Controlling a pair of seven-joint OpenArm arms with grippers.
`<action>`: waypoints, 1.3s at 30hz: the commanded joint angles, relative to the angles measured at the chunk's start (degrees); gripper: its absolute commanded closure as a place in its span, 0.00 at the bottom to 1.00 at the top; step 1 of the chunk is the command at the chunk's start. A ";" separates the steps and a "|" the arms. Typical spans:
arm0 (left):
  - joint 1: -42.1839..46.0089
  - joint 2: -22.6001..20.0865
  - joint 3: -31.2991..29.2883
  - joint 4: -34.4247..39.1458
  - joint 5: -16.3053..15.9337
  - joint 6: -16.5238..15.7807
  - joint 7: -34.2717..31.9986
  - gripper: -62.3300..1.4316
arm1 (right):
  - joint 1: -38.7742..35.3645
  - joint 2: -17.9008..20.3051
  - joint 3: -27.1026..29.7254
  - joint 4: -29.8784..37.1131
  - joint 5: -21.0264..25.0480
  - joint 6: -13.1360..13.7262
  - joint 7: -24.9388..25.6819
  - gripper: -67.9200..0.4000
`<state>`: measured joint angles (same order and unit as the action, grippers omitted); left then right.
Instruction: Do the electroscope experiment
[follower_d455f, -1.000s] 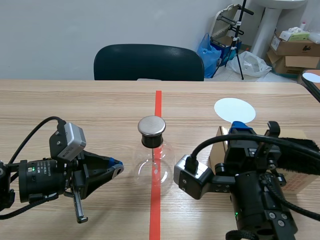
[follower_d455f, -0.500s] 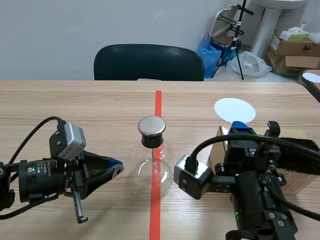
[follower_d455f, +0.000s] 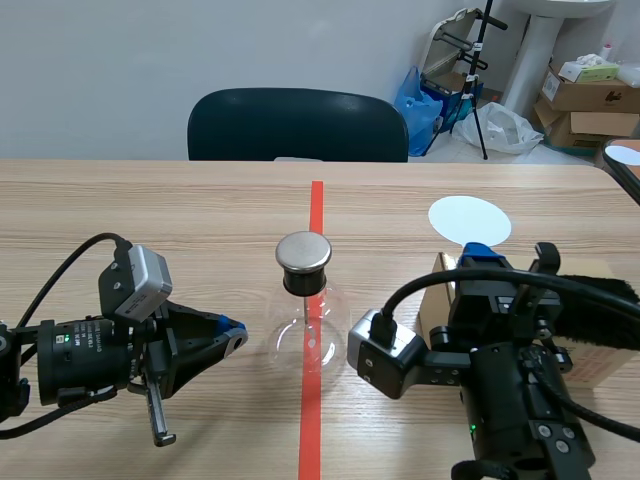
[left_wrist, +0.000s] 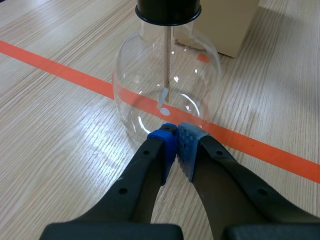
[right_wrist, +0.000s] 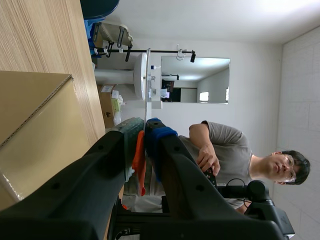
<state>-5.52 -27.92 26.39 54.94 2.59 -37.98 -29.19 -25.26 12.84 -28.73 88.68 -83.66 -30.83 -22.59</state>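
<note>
The electroscope, a clear round flask (follower_d455f: 305, 338) with a black stopper and a metal disc (follower_d455f: 303, 251) on top, stands on the red tape line at mid table. In the left wrist view the flask (left_wrist: 145, 85) is just ahead of my left gripper (left_wrist: 176, 136). A thin rod (left_wrist: 165, 60) with a small leaf hangs inside it. My left gripper (follower_d455f: 233, 337) lies low, left of the flask, shut on nothing. My right gripper (right_wrist: 142, 131) is turned on its side by a cardboard box (right_wrist: 35, 130), shut on a thin orange strip (right_wrist: 139, 160).
The cardboard box (follower_d455f: 592, 362) sits at the right behind my right arm. A white disc (follower_d455f: 469, 219) is held up off the table by my right gripper. A dark chair (follower_d455f: 297, 124) stands beyond the far edge. A person (right_wrist: 225, 152) appears in the right wrist view's background.
</note>
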 joint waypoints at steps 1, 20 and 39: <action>0.11 0.39 -0.66 0.46 -0.66 -0.09 -1.03 0.93 | 0.98 0.00 0.22 0.72 -0.04 -0.81 -0.22 0.98; 0.11 0.39 -0.68 0.46 -0.66 -0.09 -1.01 0.93 | 0.98 0.00 0.22 0.72 -0.04 -0.81 -0.20 0.98; 0.11 0.39 -0.68 0.46 -0.66 -0.09 -1.03 0.93 | 0.98 0.00 0.22 0.72 -0.04 -0.81 23.37 0.98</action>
<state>-5.52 -27.92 26.39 54.94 2.59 -37.98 -29.19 -25.26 12.84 -28.73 88.68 -83.66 -30.83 0.64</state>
